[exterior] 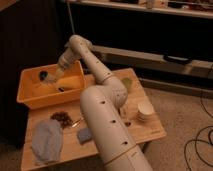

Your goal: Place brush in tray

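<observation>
The arm reaches to the upper left of the frame, and the gripper [44, 76] is above the tray [30, 98]. A slim dark-and-pale shape, apparently the brush [56, 88], lies on the tray floor just right of it. Contact cannot be made out. A grey cloth [46, 141] lies at lower left.

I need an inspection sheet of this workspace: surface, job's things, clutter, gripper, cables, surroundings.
Surface: wooden table.
Job's things: yellow-orange tray at the table's back left; brush not identified with certainty.
Clutter: grey cloth, dark heap, blue-grey block, stacked white bowls.
Gripper: gripper is above the tray.
Cables: black cables on the floor, right.
Surroundings: dark shelving behind.
</observation>
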